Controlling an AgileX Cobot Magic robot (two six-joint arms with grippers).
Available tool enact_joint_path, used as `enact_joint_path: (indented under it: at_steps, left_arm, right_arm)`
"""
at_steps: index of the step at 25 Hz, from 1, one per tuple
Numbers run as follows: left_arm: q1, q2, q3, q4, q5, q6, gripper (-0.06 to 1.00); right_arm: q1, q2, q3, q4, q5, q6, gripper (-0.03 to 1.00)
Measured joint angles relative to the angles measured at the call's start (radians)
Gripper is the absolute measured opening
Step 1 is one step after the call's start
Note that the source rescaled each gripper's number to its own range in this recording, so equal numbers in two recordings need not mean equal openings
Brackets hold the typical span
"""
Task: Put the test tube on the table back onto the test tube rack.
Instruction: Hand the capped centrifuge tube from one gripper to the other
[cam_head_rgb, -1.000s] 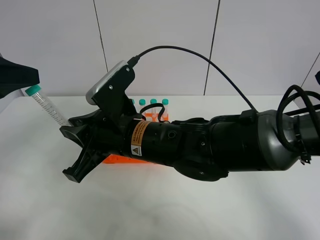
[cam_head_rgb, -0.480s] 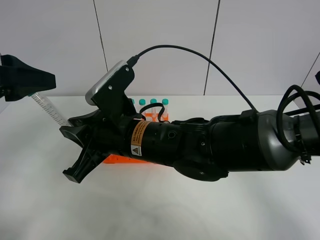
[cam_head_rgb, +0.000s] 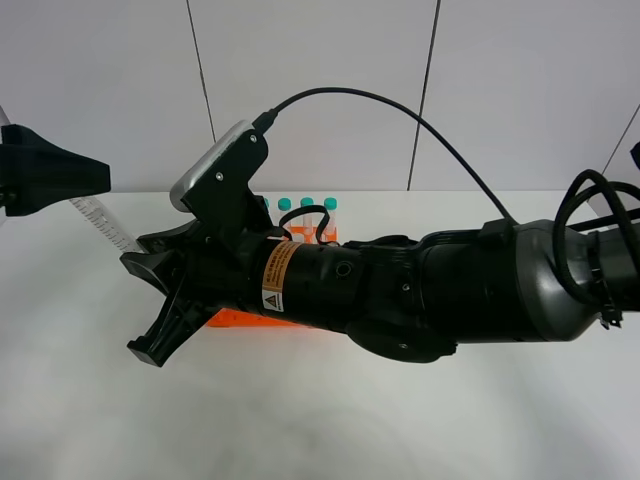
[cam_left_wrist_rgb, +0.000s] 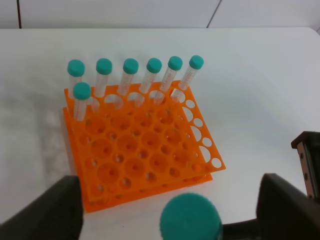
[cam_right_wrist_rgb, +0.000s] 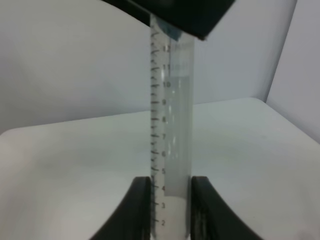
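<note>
The test tube (cam_right_wrist_rgb: 172, 125) is off the table (cam_left_wrist_rgb: 250, 75), held slanted in the air beside the test tube rack (cam_left_wrist_rgb: 140, 150). The right tool (cam_right_wrist_rgb: 171, 200) pinches its lower end, fingers pressed against both sides of the clear wall. At the upper end, the green cap (cam_left_wrist_rgb: 190, 219) sits between the spread fingers of the left tool (cam_left_wrist_rgb: 172, 210), with a gap on each side. Seven other capped tubes (cam_left_wrist_rgb: 130, 75) stand along one edge of the orange rack.

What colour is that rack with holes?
Bright orange; the rack shows best in the left wrist view.
</note>
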Motion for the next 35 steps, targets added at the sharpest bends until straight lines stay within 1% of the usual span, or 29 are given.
enact_joint_path:
  at_steps: [3,4,8,9,16,24,28,34,35]
  left_arm:
    - [0.0,0.0,0.0,0.0,-0.004,0.008,0.56]
    - [0.0,0.0,0.0,0.0,-0.005,0.013,0.48]
    - [0.0,0.0,0.0,-0.008,-0.006,0.033,0.09]
    - [0.0,0.0,0.0,-0.013,-0.006,0.035,0.03]
    - [-0.001,0.0,0.0,-0.037,-0.008,0.053,0.03]
    - [-0.001,0.0,0.0,-0.134,-0.025,0.172,0.02]
    - [-0.001,0.0,0.0,-0.143,-0.027,0.183,0.02]
    - [-0.001,0.0,0.002,-0.144,-0.026,0.184,0.02]
    - [-0.001,0.0,0.002,-0.145,-0.026,0.184,0.02]
  right_arm:
    - [0.0,0.0,0.0,0.0,0.0,0.0,0.01]
    - [0.0,0.0,0.0,0.0,0.0,0.0,0.01]
    - [0.0,0.0,0.0,0.0,0.0,0.0,0.01]
    - [0.0,0.0,0.0,0.0,0.001,0.0,0.01]
    - [0.0,0.0,0.0,0.001,0.002,-0.001,0.01]
    - [0.0,0.0,0.0,0.011,-0.019,-0.001,0.01]
    - [-0.005,0.0,0.0,-0.004,-0.025,0.004,0.01]
    - [-0.009,0.0,0.0,-0.05,-0.027,0.053,0.01]
    - [-0.009,0.0,0.0,-0.052,-0.027,0.055,0.07]
